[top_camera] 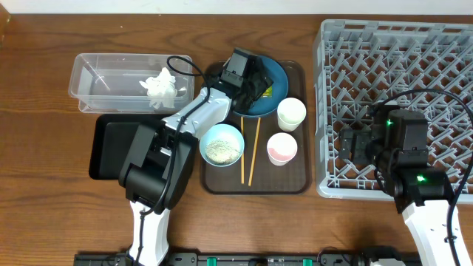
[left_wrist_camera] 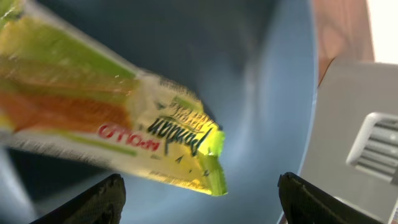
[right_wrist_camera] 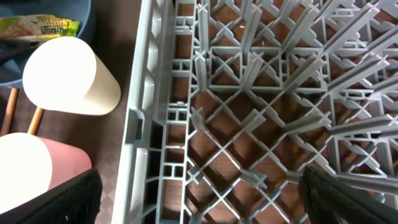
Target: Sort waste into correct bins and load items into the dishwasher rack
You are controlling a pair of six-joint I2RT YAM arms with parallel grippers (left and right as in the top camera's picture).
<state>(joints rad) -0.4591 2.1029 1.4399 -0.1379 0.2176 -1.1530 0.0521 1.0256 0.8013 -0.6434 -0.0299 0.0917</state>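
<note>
My left gripper [top_camera: 255, 85] is open just above the dark blue plate [top_camera: 279, 74], with the yellow-green wrapper [left_wrist_camera: 124, 130] lying on the plate [left_wrist_camera: 261, 93] between and ahead of its fingers [left_wrist_camera: 199, 200]. The crumpled tissue [top_camera: 159, 87] lies in the clear container [top_camera: 96, 81]. The black tray [top_camera: 111, 148] sits below it. The light blue bowl [top_camera: 221, 144] holds rice. The white cup [top_camera: 291, 113], pinkish cup [top_camera: 281, 148] and chopsticks [top_camera: 247, 151] are on the brown tray. My right gripper [right_wrist_camera: 199, 193] is open and empty over the grey rack [right_wrist_camera: 249, 93] near its left wall.
The brown serving tray [top_camera: 299, 177] lies between the bins and the rack [top_camera: 399, 44]. In the right wrist view the white cup [right_wrist_camera: 68, 78], pinkish cup [right_wrist_camera: 37, 171] and wrapper [right_wrist_camera: 37, 26] lie just left of the rack. My left arm reaches across the tray's left side.
</note>
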